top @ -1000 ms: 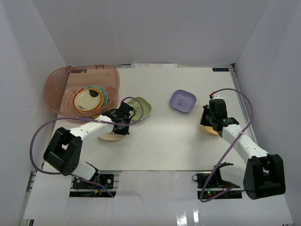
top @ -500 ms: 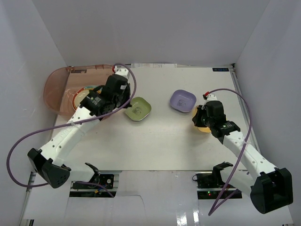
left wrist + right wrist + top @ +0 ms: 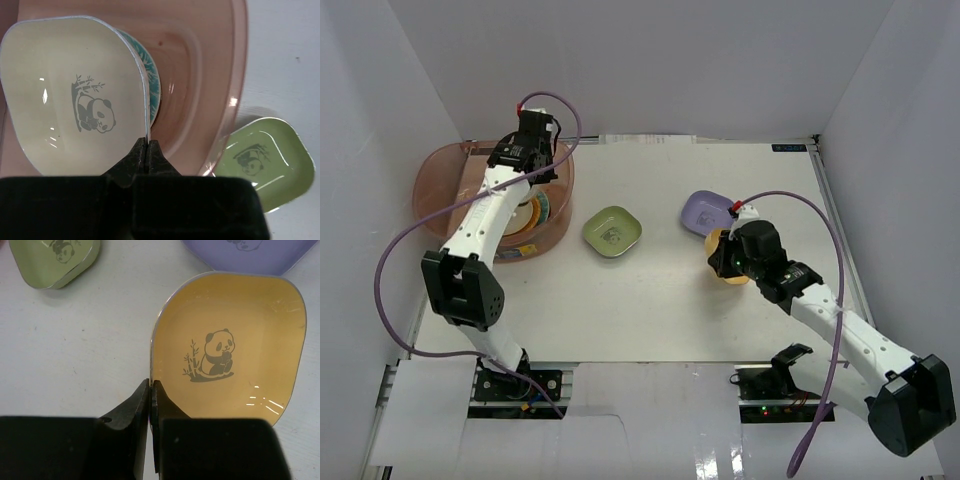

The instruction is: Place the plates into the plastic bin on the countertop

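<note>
The plastic bin [image 3: 432, 190] stands at the back left with a stack of plates in it, a cream one [image 3: 153, 85] on top. My left gripper [image 3: 527, 186] is over the bin, shut on the rim of a cream panda plate [image 3: 75, 95] held above the stack [image 3: 146, 146]. My right gripper [image 3: 722, 256] is shut on the left rim of a yellow panda plate [image 3: 230, 345], held just over the countertop [image 3: 660, 290] [image 3: 150, 388]. A green plate [image 3: 612, 230] and a lavender plate [image 3: 706, 211] lie on the countertop.
White walls close in the countertop on the left, back and right. The green plate [image 3: 260, 160] sits just right of the bin's rim [image 3: 239, 75]. The lavender plate [image 3: 250, 252] lies right behind the yellow one; the green plate [image 3: 50, 260] is further left.
My left arm has swung the cream plate from the countertop beside the bin up and over it. My right gripper has carried the yellow plate leftward, toward the middle.
</note>
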You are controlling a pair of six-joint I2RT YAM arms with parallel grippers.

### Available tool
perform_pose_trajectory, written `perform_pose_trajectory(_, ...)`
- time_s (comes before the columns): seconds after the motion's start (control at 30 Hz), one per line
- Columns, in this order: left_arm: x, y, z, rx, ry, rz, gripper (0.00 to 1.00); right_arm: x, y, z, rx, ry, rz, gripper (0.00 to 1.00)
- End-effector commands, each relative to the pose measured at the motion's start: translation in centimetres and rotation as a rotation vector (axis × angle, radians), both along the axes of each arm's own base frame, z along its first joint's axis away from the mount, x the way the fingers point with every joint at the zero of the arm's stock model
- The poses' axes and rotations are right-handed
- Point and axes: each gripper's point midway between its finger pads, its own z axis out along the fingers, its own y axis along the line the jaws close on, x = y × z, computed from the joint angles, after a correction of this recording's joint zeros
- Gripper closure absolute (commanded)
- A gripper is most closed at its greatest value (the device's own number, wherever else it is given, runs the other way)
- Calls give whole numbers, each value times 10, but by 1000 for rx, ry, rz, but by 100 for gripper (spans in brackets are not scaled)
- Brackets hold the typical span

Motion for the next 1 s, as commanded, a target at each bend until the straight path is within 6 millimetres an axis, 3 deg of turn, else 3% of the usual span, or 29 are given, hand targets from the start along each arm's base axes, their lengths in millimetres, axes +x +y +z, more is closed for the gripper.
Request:
perform_pose_trajectory(0.0,14,24,-15,11,27,29,100,6,19,23,48,-74,44,92)
perform_pose_trajectory(0.1,20,40,-51,66,112,81,100,4,29,31,39,-91,72,92)
perform_pose_trajectory(0.27,20,61,-86,87,178,145,100,-1,44,38,31,-105,116,92)
perform_pose_trajectory(0.37,17,62,-106,72,208,149,98,0,52,40,31,-109,133,92)
perform_pose_trajectory(0.43,18,60,-112,54,218,144,88,0,57,44,32,-114,143,92)
perform_pose_trajectory(0.47,19,60,-113,52,218,147,67,-1,60,43,26,-111,154,92)
perform_pose_trajectory(0.53,19,59,-113,40,209,152,42,-2,69,51,28,-126,175,92)
perform_pose_trajectory(0.6,20,58,-104,19,179,154,17,-2,77,54,15,-132,190,92)
perform_pose_trajectory(0.67,21,53,-94,-10,144,145,8,-2,91,65,8,-157,219,92)
perform_pose_trajectory(0.7,19,53,-79,-24,107,145,4,-1,95,70,-1,-171,229,92)
perform_pose_trajectory(0.77,19,47,-60,-65,52,139,2,3,111,83,-10,-196,258,92)
perform_pose_trajectory(0.8,15,45,-36,-91,-7,135,2,5,117,89,-13,-207,267,92)
perform_pose_trajectory(0.87,10,34,-11,-164,-89,101,2,9,134,94,-33,-225,309,92)
perform_pose_trajectory(0.9,-1,29,27,-215,-191,84,2,14,144,115,-8,-266,319,92)
perform_pose_trajectory(0.97,-12,16,52,-300,-283,27,2,20,163,120,-33,-286,354,92)
